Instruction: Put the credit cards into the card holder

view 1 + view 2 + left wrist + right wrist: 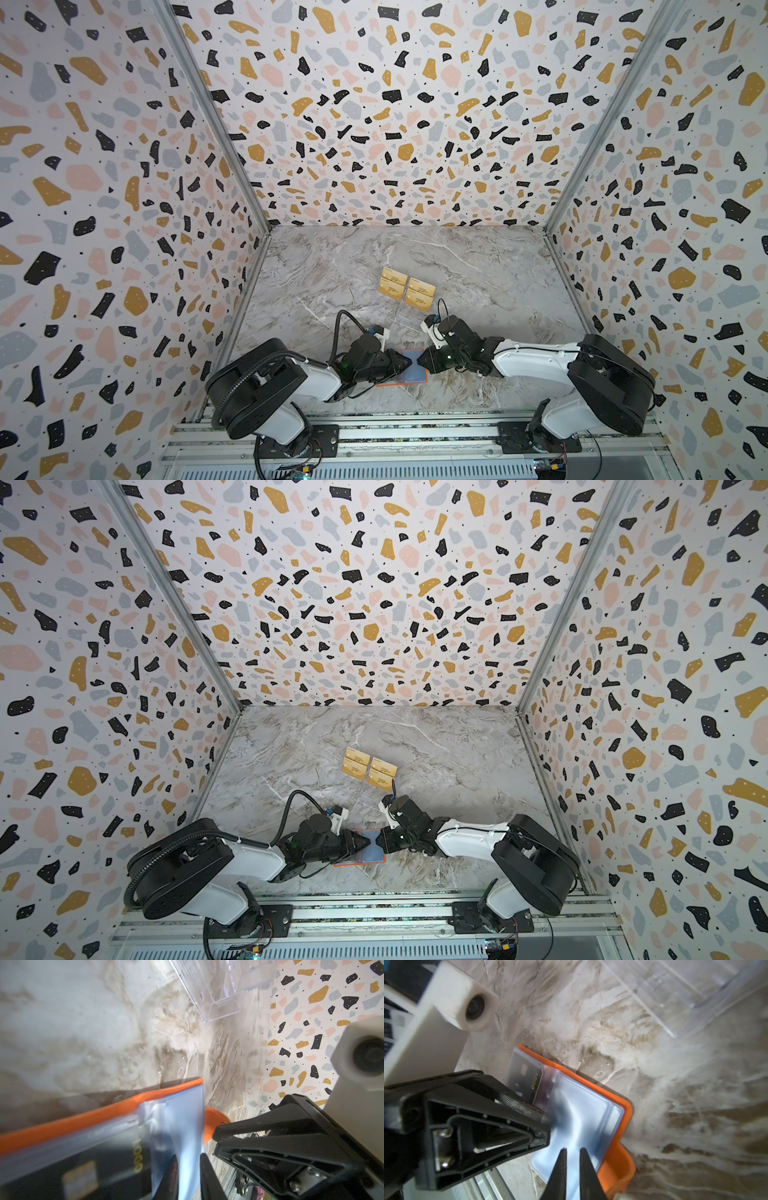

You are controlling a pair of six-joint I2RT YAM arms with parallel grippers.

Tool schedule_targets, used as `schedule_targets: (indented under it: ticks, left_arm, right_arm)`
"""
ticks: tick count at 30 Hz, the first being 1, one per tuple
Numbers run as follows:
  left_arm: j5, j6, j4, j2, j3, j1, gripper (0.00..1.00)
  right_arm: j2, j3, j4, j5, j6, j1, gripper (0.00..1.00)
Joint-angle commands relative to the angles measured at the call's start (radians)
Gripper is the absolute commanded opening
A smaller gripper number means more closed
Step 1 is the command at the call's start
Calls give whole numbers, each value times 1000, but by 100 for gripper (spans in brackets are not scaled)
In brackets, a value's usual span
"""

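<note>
Watching remotely, I see the holder (415,370) open on the table (478,270) between left gripper (546,1124) and right gripper (573,1149), jaws nearly together on its sleeves, grip unclear to me, black card (527,1082) partly sleeved, gold cards (407,289) farther back.
</note>
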Motion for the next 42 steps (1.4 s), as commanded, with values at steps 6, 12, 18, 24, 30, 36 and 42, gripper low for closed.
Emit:
schedule_targets:
  ticks: [6, 12, 18, 24, 30, 36, 42]
  left_arm:
    - [-15, 30, -15, -40, -11, 5, 4]
    - [-25, 32, -23, -57, -21, 5, 0]
    - [-25, 33, -14, -70, -32, 5, 0]
    - [-23, 32, -4, -93, -42, 5, 0]
    - [-12, 30, 7, -95, -52, 7, 0]
    - [-6, 31, 10, -94, -54, 5, 0]
    - [-1, 26, 22, -89, -57, 5, 0]
  right_arm:
    - [-35, 6, -20, 20, 9, -1, 14]
    - [-62, -6, -20, 18, 19, -9, 14]
    - [-112, -45, -21, 18, 34, -45, 14]
    - [-78, -55, 0, -19, 28, -52, 14]
    - [-31, -55, 41, -59, 29, -46, 14]
    - [12, -50, 74, -99, 25, -37, 14]
    - [17, -34, 105, -124, 20, -10, 15]
